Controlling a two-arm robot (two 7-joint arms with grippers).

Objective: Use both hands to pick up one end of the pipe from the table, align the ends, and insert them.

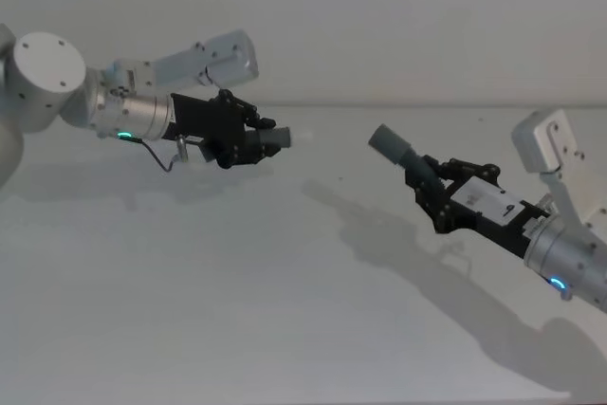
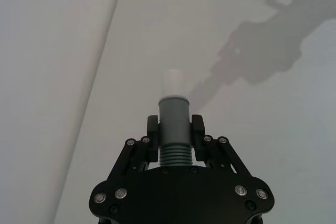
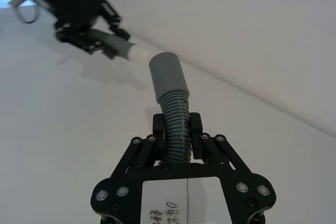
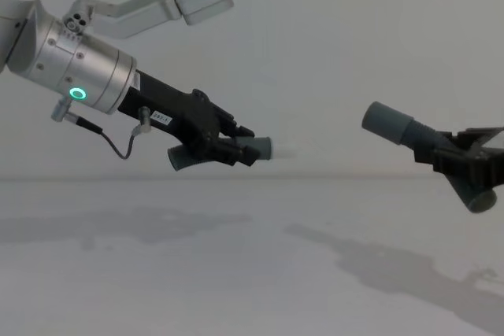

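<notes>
Two pipe pieces, both lifted off the bench (image 1: 237,320) and well apart. Left claw (image 1: 267,136) pinches the tip piece (image 2: 173,116) low on its grey collar, just by the ribs, above the far left part of the bench. The white tip (image 4: 283,149) sticks out toward the right side. Right claw (image 1: 433,185) pinches the socket piece (image 3: 175,114) on its ribbed middle, above the right side of the bench. The socket collar (image 1: 389,143) points up and toward the left claw.

Step in hand, by my read: aligning; insertion not yet done. Ends are not on one line. In the chest view the socket sits higher than the tip and tilts upward, while the tip is near level.

To do it well:
- Match the heights.
- Turn the right wrist so the socket mouth faces the tip square-on.
- Put both axes on one line before closing the gap, then push straight and slow.

Risk: the right grip is on the flexible ribs, so the socket may bend away under push. The left grip by the collar looks stiffer, so it is probably better to drive from that side.
</notes>
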